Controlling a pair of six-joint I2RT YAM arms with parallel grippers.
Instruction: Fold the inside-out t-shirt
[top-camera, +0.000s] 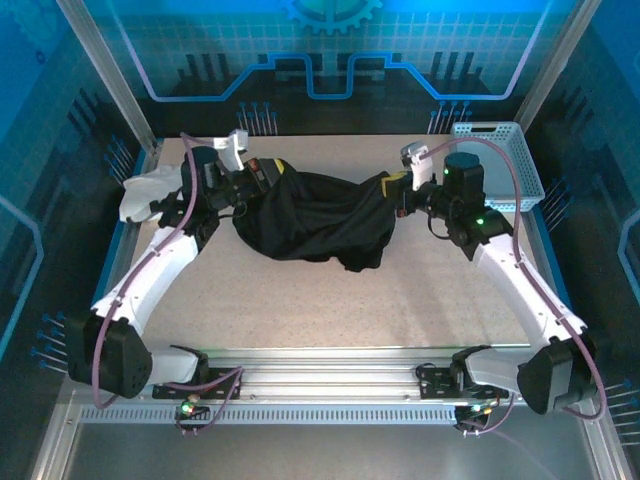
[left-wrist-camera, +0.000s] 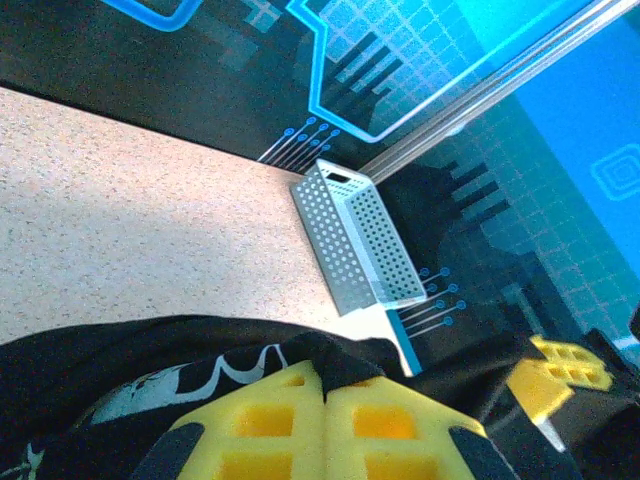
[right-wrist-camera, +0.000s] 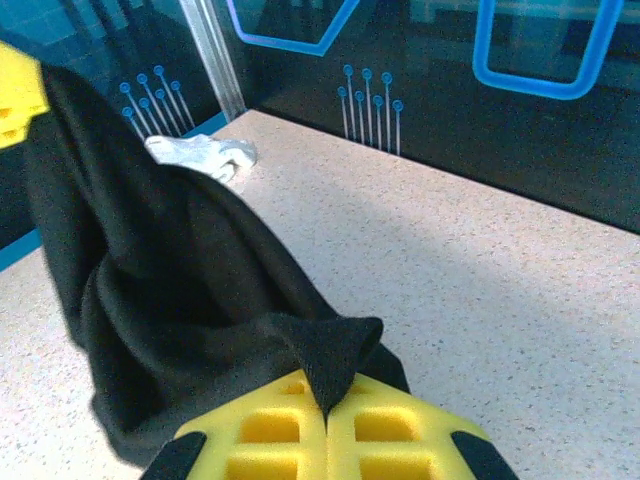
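The black t-shirt (top-camera: 310, 215) hangs stretched between my two grippers above the middle of the table, sagging in the centre with a fold drooping at the lower right. My left gripper (top-camera: 258, 178) is shut on the shirt's left end; its yellow pads (left-wrist-camera: 270, 425) pinch black cloth (left-wrist-camera: 150, 370) bearing a pale print. My right gripper (top-camera: 398, 188) is shut on the right end; a pinch of black fabric (right-wrist-camera: 335, 350) sticks out between its yellow pads (right-wrist-camera: 395, 430), and the rest of the shirt (right-wrist-camera: 150, 290) drapes away to the left.
A light blue perforated basket (top-camera: 500, 160) stands at the back right corner of the table, also seen as the basket (left-wrist-camera: 360, 235). A white cloth garment (top-camera: 150, 190) lies at the left edge, seen too as the white cloth (right-wrist-camera: 205, 155). Speckled tabletop (top-camera: 330, 300) lies bare in front.
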